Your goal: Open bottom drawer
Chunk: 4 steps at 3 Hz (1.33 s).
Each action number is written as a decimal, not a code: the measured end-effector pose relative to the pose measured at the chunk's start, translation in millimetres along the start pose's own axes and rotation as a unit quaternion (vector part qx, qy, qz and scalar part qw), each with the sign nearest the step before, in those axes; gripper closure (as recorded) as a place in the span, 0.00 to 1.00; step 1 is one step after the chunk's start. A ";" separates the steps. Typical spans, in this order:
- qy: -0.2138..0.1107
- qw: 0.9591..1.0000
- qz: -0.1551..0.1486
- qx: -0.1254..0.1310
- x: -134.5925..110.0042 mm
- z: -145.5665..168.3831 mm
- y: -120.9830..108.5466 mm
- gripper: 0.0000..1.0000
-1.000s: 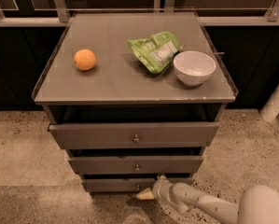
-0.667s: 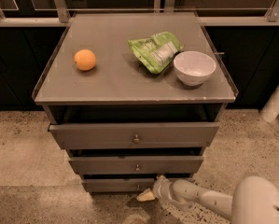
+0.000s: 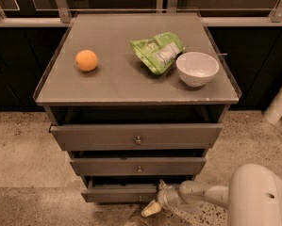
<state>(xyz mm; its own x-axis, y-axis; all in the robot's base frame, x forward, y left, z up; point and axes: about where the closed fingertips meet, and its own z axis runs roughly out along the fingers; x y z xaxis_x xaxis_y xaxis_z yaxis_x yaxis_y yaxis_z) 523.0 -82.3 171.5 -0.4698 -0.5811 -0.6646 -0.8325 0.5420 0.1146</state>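
Holding the gripper (image 3: 155, 197) low at the near right, just beside the bottom drawer (image 3: 114, 193), right of its knob (image 3: 139, 198); it is open, gripping nothing.

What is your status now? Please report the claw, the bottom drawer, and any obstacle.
Claw low, at front of bottom drawer, beside its knob. Drawer barely out. No obstacle seen before it.

Gripper (image 3: 155, 198) at bottom drawer (image 3: 118, 193) right end; orange (image 3: 87, 60) left, bowl (image 3: 197, 68) right on cabinet top (image 3: 121, 84).
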 end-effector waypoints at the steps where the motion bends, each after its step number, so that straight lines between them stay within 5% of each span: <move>1: 0.000 1.000 0.000 0.000 -2.6 -3.3 1.0 0.00; 3: 0.018 0.999 0.049 -0.015 32.1 -39.0 7.8 0.00; 4: 0.018 0.999 0.049 -0.015 31.0 -39.4 8.1 0.00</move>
<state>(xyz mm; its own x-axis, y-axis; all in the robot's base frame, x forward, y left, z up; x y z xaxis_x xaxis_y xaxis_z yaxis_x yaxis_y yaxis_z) 490.1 -119.8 181.0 -0.5589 -0.5474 -0.6229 -0.7904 0.5787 0.2007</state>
